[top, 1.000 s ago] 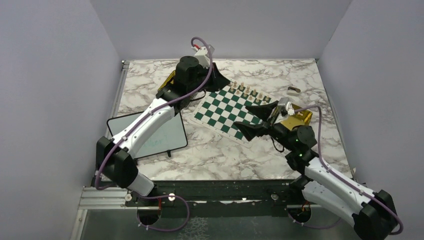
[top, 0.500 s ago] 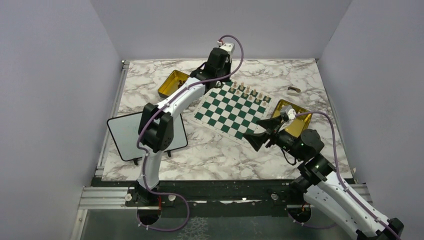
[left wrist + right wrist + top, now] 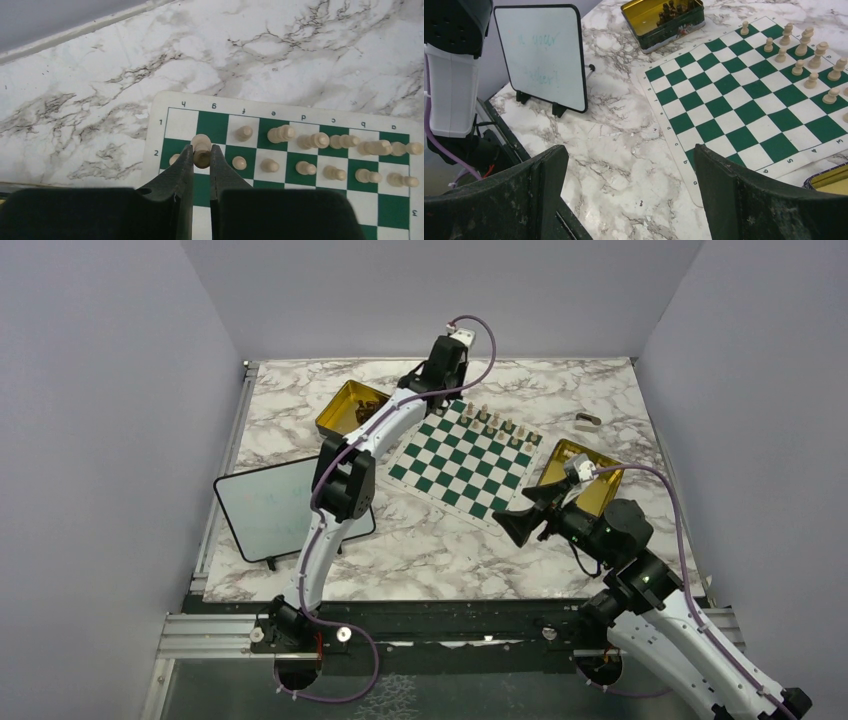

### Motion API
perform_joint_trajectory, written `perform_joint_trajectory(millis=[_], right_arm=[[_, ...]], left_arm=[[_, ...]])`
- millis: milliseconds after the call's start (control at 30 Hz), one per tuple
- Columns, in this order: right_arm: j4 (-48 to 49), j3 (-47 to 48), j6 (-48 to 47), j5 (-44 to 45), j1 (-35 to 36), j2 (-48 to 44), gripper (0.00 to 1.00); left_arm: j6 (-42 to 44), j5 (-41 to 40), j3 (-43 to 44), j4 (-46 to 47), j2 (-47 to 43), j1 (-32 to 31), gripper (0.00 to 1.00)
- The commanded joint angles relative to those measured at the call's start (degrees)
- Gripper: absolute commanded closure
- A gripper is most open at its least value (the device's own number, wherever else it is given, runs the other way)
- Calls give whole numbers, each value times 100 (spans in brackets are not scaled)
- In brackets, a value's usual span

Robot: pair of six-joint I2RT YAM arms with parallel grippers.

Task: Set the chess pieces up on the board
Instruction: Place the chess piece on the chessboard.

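Observation:
My left gripper (image 3: pixel 202 149) is shut on a pale beige chess piece (image 3: pixel 201 141), holding it just above the board (image 3: pixel 395 210) near its far corner, by the square rows marked 1 and 2. Two rows of beige chess pieces (image 3: pixel 300 142) stand along that edge of the green and white board (image 3: pixel 460 465). In the top view the left arm stretches far out to this corner (image 3: pixel 443 398). My right gripper (image 3: pixel 629 150) hangs wide open and empty above the marble, off the board's near corner (image 3: pixel 512 522).
A gold tin (image 3: pixel 350 408) holding dark pieces (image 3: pixel 671 9) sits left of the board. A second gold tin (image 3: pixel 585 475) lies at the board's right. A black-framed whiteboard (image 3: pixel 290 505) stands at the front left. A small object (image 3: pixel 587 420) lies far right.
The left arm came down to the board's far corner, and is still moving. The right gripper drew back off the board toward the near edge.

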Motion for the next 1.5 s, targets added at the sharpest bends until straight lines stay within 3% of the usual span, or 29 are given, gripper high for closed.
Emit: perform_joint_trajectory(millis=[0, 600, 1467], right_arm=[[-226, 187, 22, 181, -23, -16, 0], [-159, 270, 187, 262, -22, 391, 0], [-87, 300, 171, 316, -23, 517, 0]], left_arm=[[283, -110, 576, 60, 325, 184, 100], [298, 506, 617, 504, 972, 380, 100], [350, 606, 452, 587, 1095, 397, 100]])
